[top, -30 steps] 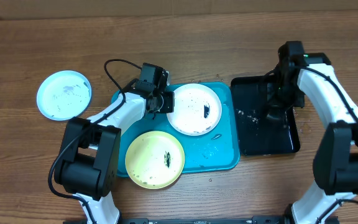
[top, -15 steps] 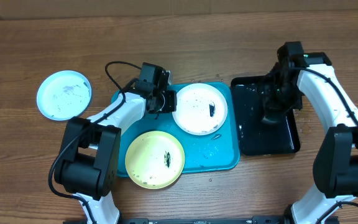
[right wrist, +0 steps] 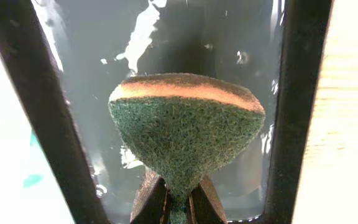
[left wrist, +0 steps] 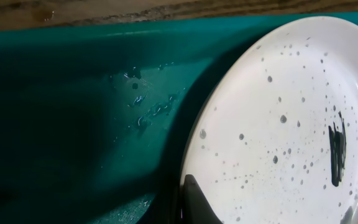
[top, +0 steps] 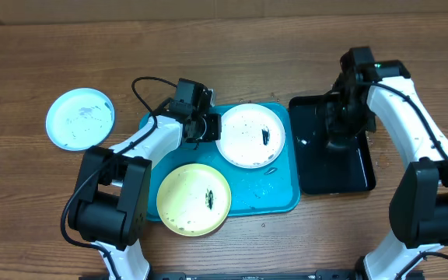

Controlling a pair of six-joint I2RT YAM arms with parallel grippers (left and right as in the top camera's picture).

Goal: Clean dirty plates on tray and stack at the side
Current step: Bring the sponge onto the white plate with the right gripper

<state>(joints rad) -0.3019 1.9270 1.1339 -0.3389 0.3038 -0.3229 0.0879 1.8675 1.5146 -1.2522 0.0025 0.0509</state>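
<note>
My left end effector is clenched on the left rim of the white plate, steadying it on the turquoise tray so it cannot slide under scrubbing. My right end effector grasps a green scouring sponge above the wet black tray, probably to soak it. The smeared yellow plate overlaps the tray's front corner. The pale plate sits well apart on the tabletop, likely starting the stack.
</note>
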